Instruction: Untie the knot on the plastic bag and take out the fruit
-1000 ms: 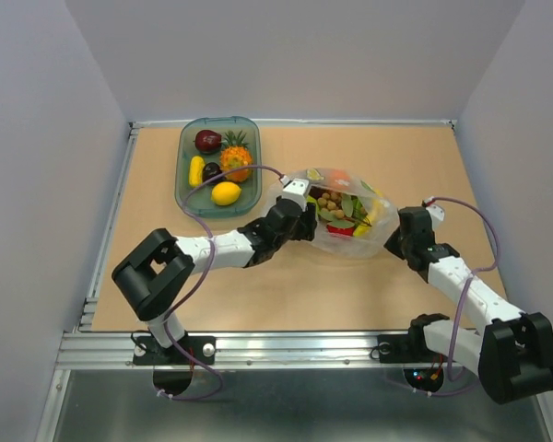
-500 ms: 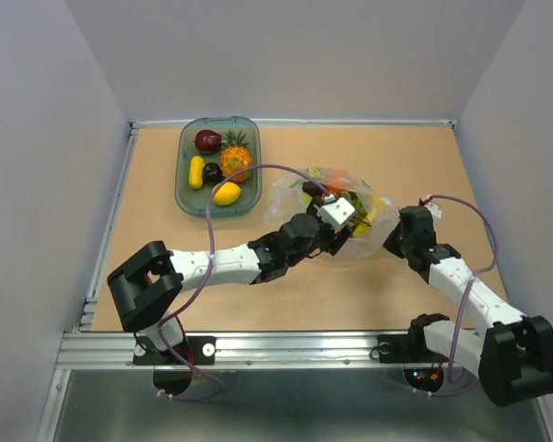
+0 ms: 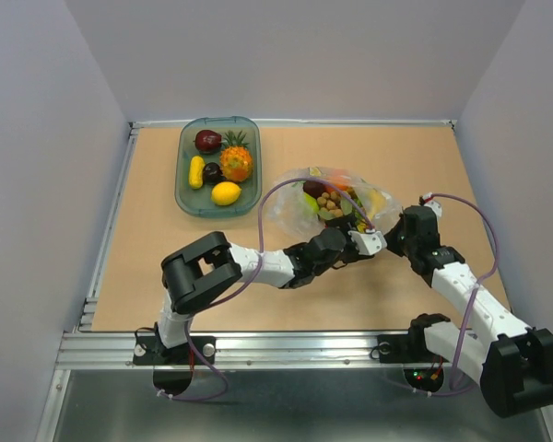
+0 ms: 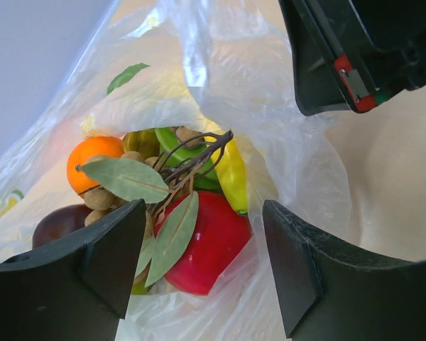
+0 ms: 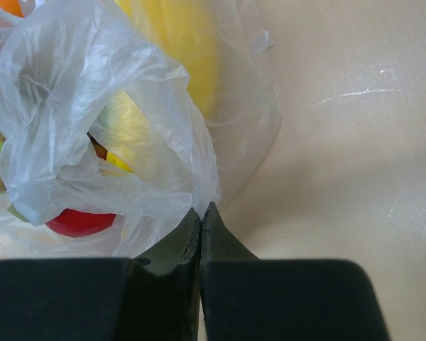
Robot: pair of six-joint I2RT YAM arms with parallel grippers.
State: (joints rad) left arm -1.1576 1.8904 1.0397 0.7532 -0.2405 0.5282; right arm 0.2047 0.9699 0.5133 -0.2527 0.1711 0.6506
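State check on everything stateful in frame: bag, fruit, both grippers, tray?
Bag: looks untied, mouth open, no knot visible.
Fruit: inside the bag.
Left gripper: open, empty, at the bag mouth.
Right gripper: shut on bag plastic.
Tray: upright, partly filled.

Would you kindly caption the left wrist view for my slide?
Open left gripper frames the thin clear plastic bag holding a red toy apple.

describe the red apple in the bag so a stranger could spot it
On the tan table, find the clear plastic bag right of the green tray. Low inside it, partly under a dry leaf, lies the red apple. It is the only bright, glossy red piece, next to a yellow banana and a duller dark fruit.
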